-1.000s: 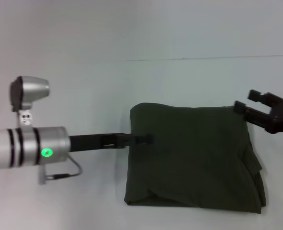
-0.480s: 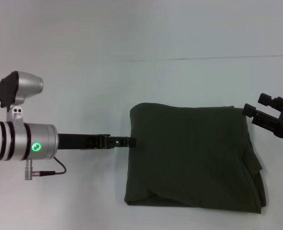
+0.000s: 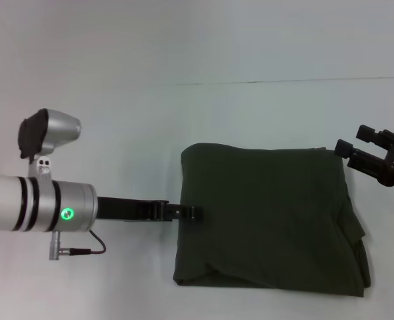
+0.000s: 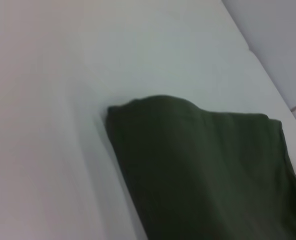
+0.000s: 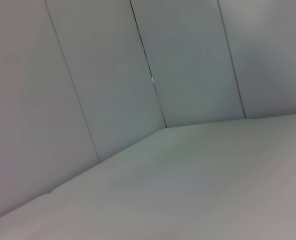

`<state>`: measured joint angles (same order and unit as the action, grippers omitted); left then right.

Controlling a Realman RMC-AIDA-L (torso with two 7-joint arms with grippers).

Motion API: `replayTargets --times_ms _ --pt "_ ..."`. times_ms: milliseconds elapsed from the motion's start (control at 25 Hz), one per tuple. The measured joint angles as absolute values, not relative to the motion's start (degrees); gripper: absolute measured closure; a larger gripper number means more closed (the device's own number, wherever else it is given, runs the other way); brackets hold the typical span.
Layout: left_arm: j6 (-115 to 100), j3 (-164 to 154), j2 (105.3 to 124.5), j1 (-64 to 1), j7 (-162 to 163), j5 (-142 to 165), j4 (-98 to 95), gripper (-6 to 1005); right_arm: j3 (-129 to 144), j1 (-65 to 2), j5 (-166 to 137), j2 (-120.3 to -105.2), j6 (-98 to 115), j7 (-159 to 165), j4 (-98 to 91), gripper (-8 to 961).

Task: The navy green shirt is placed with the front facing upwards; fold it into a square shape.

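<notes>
The navy green shirt point(image 3: 270, 217) lies folded into a rough square on the white table, plain side up, with its lettering and neckline hidden. Its near right corner shows layered, slightly uneven edges. My left gripper point(image 3: 191, 212) reaches in from the left, with its tip at the middle of the shirt's left edge. The left wrist view shows the shirt's corner point(image 4: 208, 170) on the table. My right gripper point(image 3: 354, 139) is open and empty, just right of the shirt's far right corner and apart from it. The right wrist view shows no shirt.
The white table point(image 3: 117, 133) runs left of and behind the shirt, ending at a seam with the wall point(image 3: 250, 40). The right wrist view shows only the table point(image 5: 188, 190) and wall panels point(image 5: 112, 75).
My left gripper has come down at the shirt's left edge and shifted a little nearer. My right gripper has barely moved.
</notes>
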<state>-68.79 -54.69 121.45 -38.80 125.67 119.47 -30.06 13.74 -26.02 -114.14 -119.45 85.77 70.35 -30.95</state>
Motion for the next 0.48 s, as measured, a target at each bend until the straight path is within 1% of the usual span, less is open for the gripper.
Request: replayTargets --times_ms 480 --pt "-69.4 -55.1 123.49 -39.9 125.3 119.6 -29.8 79 13.8 -26.3 -114.2 -119.48 84.6 70.2 -30.8 173"
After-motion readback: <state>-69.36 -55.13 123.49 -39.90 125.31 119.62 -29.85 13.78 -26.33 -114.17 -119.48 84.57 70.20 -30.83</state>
